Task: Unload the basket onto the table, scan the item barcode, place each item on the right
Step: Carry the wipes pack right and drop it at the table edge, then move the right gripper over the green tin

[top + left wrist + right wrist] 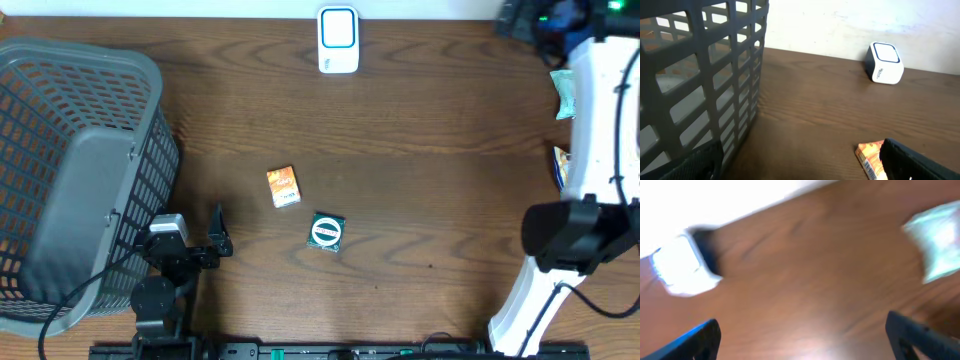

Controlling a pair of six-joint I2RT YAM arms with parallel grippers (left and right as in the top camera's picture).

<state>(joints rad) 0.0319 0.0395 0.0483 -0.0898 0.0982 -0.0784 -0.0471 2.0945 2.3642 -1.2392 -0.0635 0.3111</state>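
The white barcode scanner (338, 40) stands at the table's far edge, also visible from the left wrist (884, 63) and, blurred, from the right wrist (682, 265). An orange packet (283, 186) lies mid-table; its barcode edge shows beside my left gripper's right finger (871, 159). A green packet with a white ring (327, 231) lies just right of it. My left gripper (800, 167) is open and empty, low beside the basket. My right gripper (805, 340) is open over bare wood with nothing between its fingers.
A large grey mesh basket (70, 160) fills the left side, close to the left gripper (195, 240). A pale green packet (566, 95) and another packet (560, 165) lie at the right edge, under the white right arm (600, 150).
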